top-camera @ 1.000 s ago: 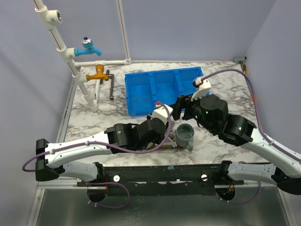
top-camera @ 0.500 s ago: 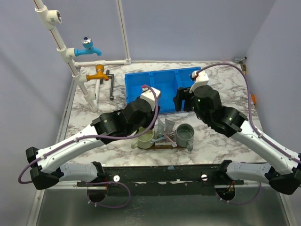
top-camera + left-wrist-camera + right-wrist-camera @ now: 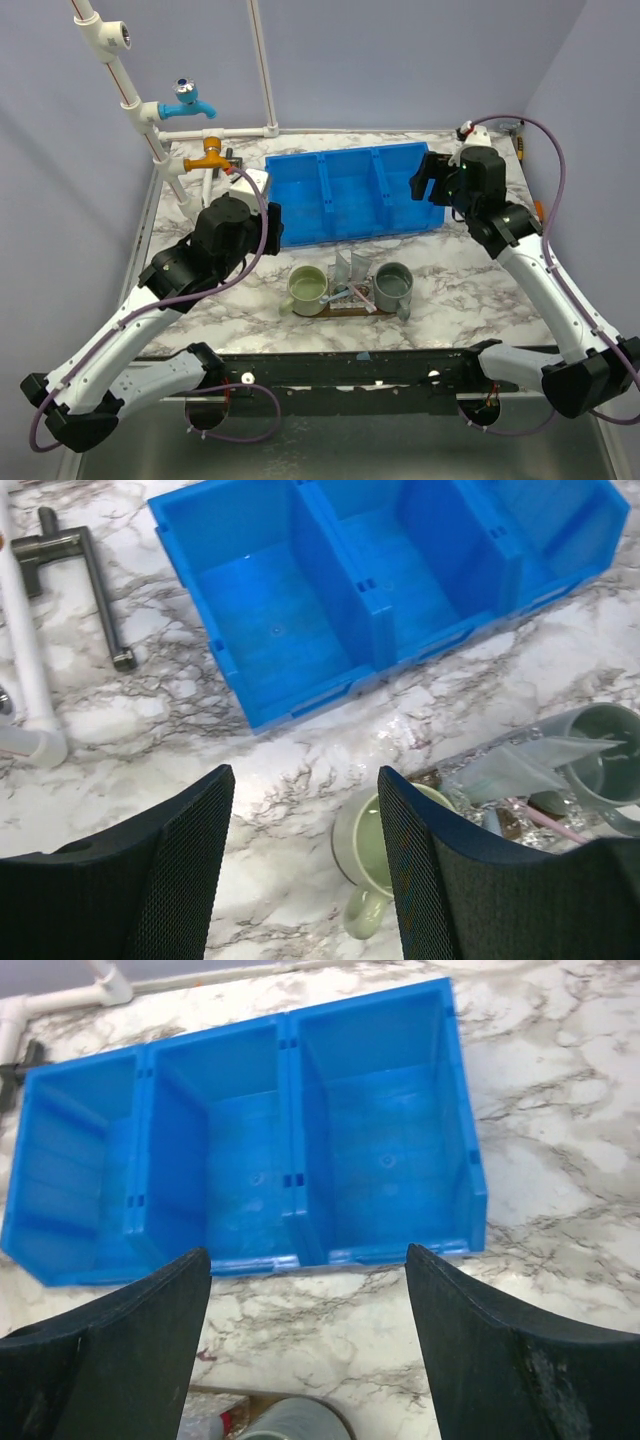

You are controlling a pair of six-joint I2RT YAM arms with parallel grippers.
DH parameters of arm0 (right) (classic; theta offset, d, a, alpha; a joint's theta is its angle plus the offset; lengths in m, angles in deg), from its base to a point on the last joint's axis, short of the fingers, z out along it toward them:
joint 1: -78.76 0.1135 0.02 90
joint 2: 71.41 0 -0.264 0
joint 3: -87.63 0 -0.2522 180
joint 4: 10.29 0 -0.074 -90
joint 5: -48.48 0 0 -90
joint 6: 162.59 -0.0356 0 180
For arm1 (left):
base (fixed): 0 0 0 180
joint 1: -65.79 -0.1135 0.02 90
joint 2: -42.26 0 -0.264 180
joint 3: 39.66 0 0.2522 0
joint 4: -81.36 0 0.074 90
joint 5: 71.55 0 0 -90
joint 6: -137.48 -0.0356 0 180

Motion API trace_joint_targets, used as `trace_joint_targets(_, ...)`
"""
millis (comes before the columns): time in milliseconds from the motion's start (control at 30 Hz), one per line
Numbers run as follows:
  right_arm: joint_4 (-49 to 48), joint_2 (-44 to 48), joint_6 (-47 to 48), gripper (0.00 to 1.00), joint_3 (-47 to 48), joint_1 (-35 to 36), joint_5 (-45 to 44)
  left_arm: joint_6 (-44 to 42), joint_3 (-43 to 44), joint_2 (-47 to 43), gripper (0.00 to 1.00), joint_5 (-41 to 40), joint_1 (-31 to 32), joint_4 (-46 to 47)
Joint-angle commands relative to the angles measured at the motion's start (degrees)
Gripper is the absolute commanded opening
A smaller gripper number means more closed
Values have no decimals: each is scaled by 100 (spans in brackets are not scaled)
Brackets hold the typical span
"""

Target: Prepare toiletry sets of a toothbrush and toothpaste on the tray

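Note:
The dark-brown tray point(image 3: 345, 308) lies at the table's front with a green cup point(image 3: 307, 287) and a grey cup point(image 3: 393, 285) on it. Whitish-grey tubes point(image 3: 350, 270) lean between the cups, with a pink toothbrush point(image 3: 362, 296) and a light-blue one below them. My left gripper point(image 3: 272, 225) is open and empty, up and left of the green cup point(image 3: 385, 840). The left wrist view also shows a tube point(image 3: 520, 765) and the pink toothbrush point(image 3: 552, 825). My right gripper point(image 3: 425, 182) is open and empty over the bin's right end; the grey cup point(image 3: 290, 1422) shows below it.
A blue three-compartment bin point(image 3: 325, 185) stands behind the tray, with nothing in it in both wrist views point(image 3: 340, 580) point(image 3: 290, 1130). White pipes with a blue and an orange tap point(image 3: 207, 155) stand at the back left, a dark metal handle point(image 3: 85, 580) beside them.
Both arms have moved away from the tray, the left to the left, the right to the back right. The tubes and toothbrushes now show between the cups.

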Motion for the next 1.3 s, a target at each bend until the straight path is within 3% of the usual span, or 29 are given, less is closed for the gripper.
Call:
trace_joint_targets(0,-210,19,-16,82,-212,-536,463,-284,-257,-173,61,396,-603,237)
trace_joint_targets(167,-372,208,-231,85,-551,-652,418,-417,-491,-307,68,751,-1423,477)
trace_joint_targets(300,-611,515,-194,91,-869,-647,601,-402,-753,-514,99,804,-1752,758)
trace_joint_targets(400,-837,914,-123,100,-1121,-649,725,-403,-997,-744,99,728,-1779,968)
trace_joint_targets(933,-897,1750,107,100,-1421,-649,612,-339,-2148,-1951,99,962,-1793,1848)
trace_joint_targets(1267,-653,1534,166,100,-1162,-645,871,-397,-2295,-2282,99,884,-1793,1893)
